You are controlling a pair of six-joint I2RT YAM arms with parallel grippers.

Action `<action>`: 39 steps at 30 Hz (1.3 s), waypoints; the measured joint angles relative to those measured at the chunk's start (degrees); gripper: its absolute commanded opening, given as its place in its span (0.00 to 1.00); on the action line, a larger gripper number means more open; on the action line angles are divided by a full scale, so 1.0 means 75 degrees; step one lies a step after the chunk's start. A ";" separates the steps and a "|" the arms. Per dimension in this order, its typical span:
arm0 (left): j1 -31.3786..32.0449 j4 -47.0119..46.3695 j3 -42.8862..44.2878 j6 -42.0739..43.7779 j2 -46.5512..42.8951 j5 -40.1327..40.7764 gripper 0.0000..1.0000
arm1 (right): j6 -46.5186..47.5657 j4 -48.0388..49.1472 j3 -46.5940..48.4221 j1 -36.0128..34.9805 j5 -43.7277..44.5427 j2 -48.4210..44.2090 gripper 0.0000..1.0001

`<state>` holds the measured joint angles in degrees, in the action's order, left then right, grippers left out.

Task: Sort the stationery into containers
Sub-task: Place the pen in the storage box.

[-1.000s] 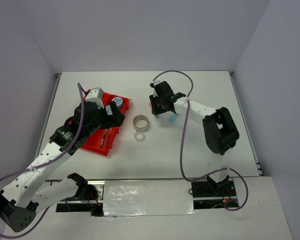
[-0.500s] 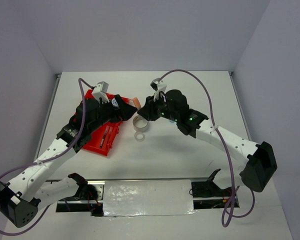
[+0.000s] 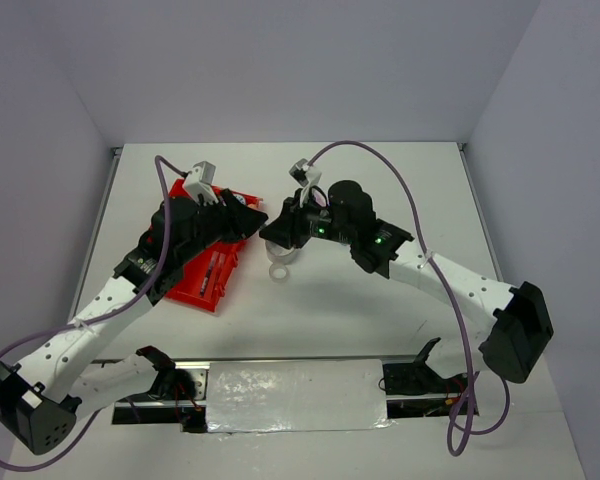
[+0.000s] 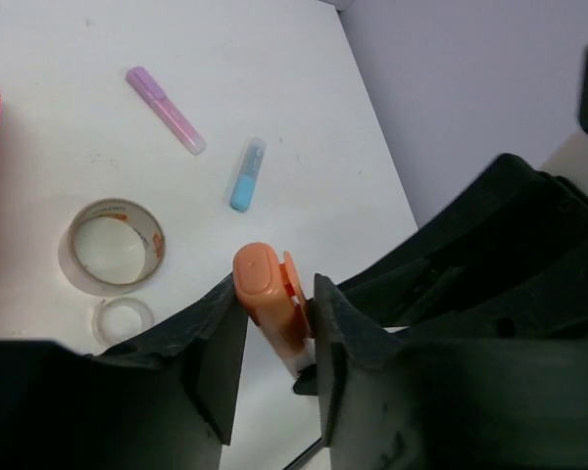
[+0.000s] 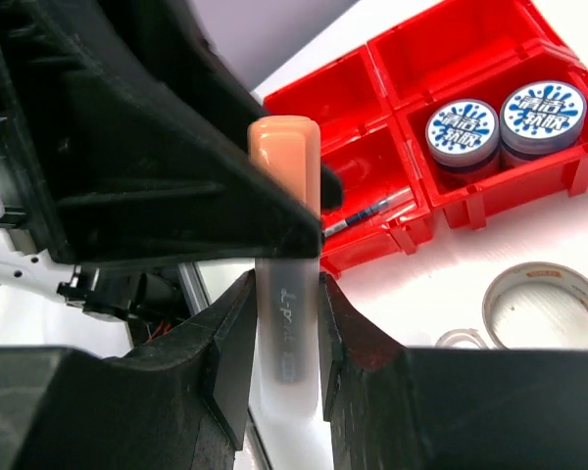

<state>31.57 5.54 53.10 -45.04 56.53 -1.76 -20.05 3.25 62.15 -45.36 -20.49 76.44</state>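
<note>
Right arm (image 3: 450, 285) closes in on left arm (image 3: 110, 300); both jaws pinch orange-capped marker (image 5: 284, 166): light, rigid, slick; hold mid-barrel.

From above, the left arm (image 3: 110, 290) covers much of the red tray (image 3: 190, 290). At the right wrist, the frame edge cuts the large tape ring (image 5: 539, 272); fingers (image 5: 358, 357) hide part of the small ring (image 5: 457, 340).

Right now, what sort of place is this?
Probably a robot lab test cell: a white table boxed in by plain walls, left arm and right arm bolted at its near edge, both sets of jaws on one orange marker near a red tray.
</note>
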 measured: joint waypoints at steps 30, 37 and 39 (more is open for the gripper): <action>-0.3057 0.1040 0.2736 0.1227 0.4386 0.5476 0.25 | -0.0775 0.0446 -0.2034 0.1769 0.0455 0.0527 1.00; -0.3177 0.0332 0.2498 0.1428 0.4855 0.5502 0.55 | -0.0670 0.0187 -0.2034 0.1769 0.0612 0.0061 1.00; -0.3177 0.0332 0.2495 0.1457 0.5030 0.5505 0.78 | -0.0632 0.0178 -0.2034 0.1769 0.0691 -0.0090 1.00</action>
<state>7.75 8.03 71.81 -34.11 94.26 39.53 -24.80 4.58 46.89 -32.10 -15.31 75.77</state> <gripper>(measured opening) 0.648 0.994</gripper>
